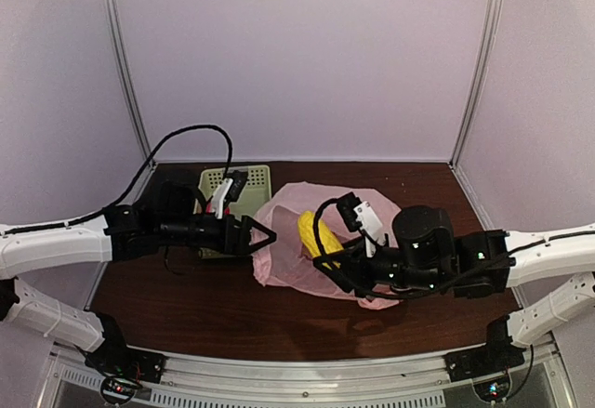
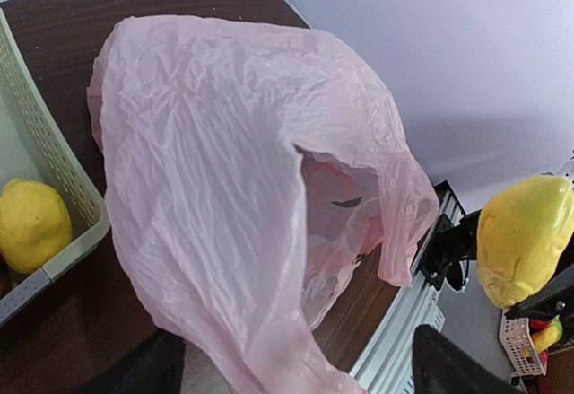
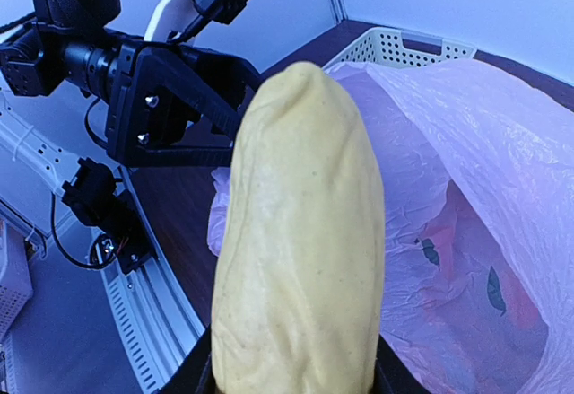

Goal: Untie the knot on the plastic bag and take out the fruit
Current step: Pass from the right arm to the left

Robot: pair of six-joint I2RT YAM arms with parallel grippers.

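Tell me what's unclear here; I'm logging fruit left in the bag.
- Fruit inside the plastic bag: left wrist view, only reddish patches through the film; no count.
- Basket contents: top view, left arm covers them; left wrist view crops them beyond one yellow fruit.
- Left gripper contact with bag: left wrist view, fingertips cut off.
- Right gripper fingers: right wrist view, long yellow fruit hides them.

Both arms reach inward from the side edges, level over mid-worktop. The left claw (image 1: 269, 234), fingers spread apart, is empty beside the plastic bag (image 1: 288, 200); the right claw (image 1: 322, 261) clamps the fruit (image 1: 307, 233).
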